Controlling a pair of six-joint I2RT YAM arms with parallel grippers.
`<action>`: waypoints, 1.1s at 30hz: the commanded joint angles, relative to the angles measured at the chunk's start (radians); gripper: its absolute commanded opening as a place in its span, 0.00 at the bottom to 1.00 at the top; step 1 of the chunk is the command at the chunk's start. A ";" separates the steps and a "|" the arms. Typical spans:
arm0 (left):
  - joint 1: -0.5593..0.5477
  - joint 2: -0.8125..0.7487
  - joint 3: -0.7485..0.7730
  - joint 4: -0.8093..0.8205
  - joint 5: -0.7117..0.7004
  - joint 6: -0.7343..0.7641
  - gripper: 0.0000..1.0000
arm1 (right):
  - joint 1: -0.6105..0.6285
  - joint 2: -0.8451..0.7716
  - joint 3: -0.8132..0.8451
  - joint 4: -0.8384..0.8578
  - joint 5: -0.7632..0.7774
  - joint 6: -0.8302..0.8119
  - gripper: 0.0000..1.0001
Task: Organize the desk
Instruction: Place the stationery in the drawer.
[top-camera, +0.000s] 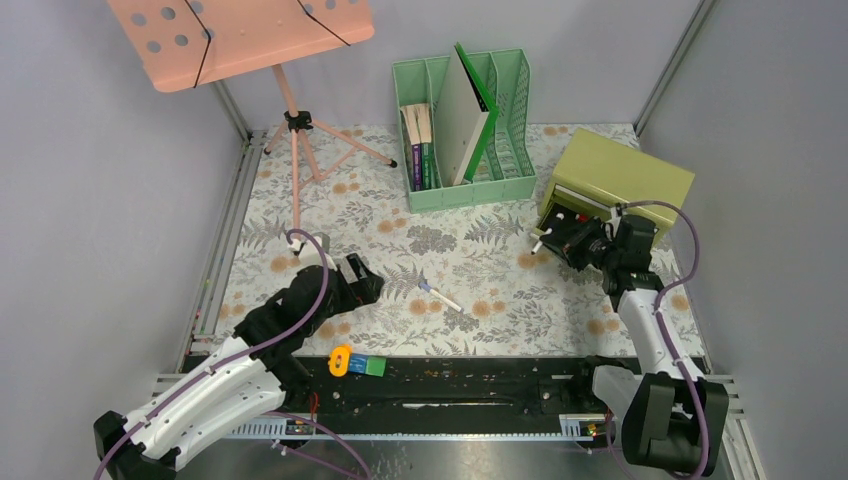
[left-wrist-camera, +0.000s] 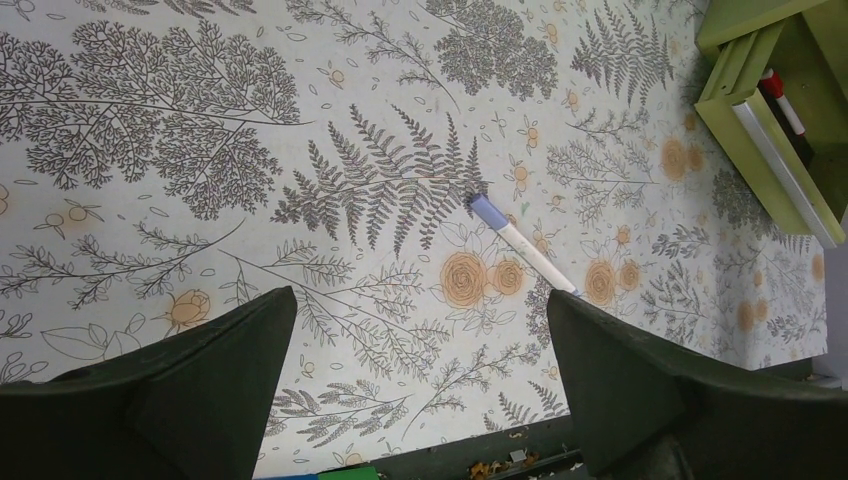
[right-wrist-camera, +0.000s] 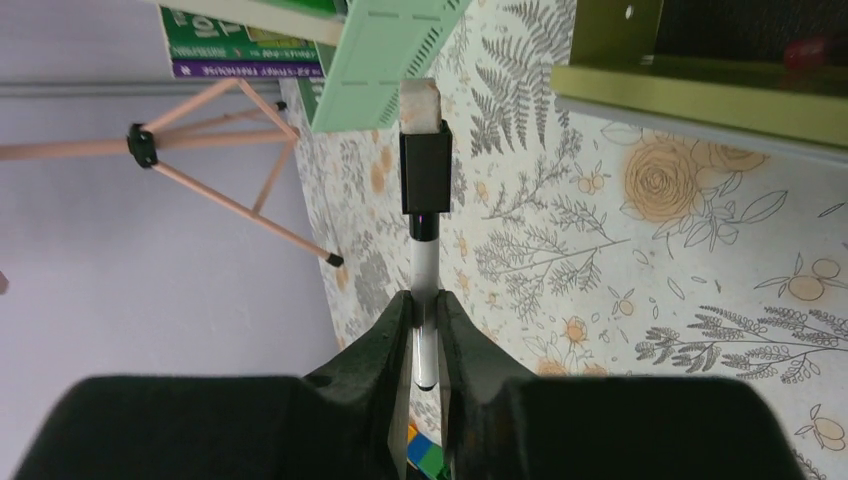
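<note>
The desk (top-camera: 400, 240) lies under both my arms, flat. Its long axis runs left to right across the top view, from the metal rail (top-camera: 225, 250) on my left to the one on my right, and its short side runs away from my bases toward the back wall. At the far left corner a salmon-pink music stand (top-camera: 240, 35) has its tripod feet on the fern-and-flower cloth. My left gripper (top-camera: 368, 280) hangs over the near left part of the desk with its jaws spread as wide as they go, holding nothing and touching nothing. In the left wrist view the bare cloth shows between the two fingers (left-wrist-camera: 230, 380). Just beyond them lies a white pen (left-wrist-camera: 520, 243) on a slant, its lilac cap toward the far left and its barrel toward the near right. A yellow block (top-camera: 340, 360) and a blue-green one (top-camera: 368, 366) rest at the near edge. At the back centre stands a mint file organizer (top-camera: 465, 190) with books (top-camera: 420, 150) in its left slots. My right gripper (top-camera: 558, 238) is narrowed on a white marker (right-wrist-camera: 424, 255), pinched by its barrel, the black cap pointing toward the back. It hovers just in front of the olive drawer box (top-camera: 625, 170), whose drawer stands open.
</note>
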 joint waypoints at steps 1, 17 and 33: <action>0.004 0.006 0.026 0.078 0.015 0.025 0.99 | -0.038 -0.057 0.001 0.059 0.077 0.067 0.00; 0.003 0.013 0.018 0.095 0.042 0.029 0.99 | -0.081 -0.135 0.036 -0.139 0.451 0.120 0.00; 0.003 0.029 0.013 0.113 0.055 0.019 0.99 | -0.091 -0.017 0.076 -0.149 0.628 0.281 0.00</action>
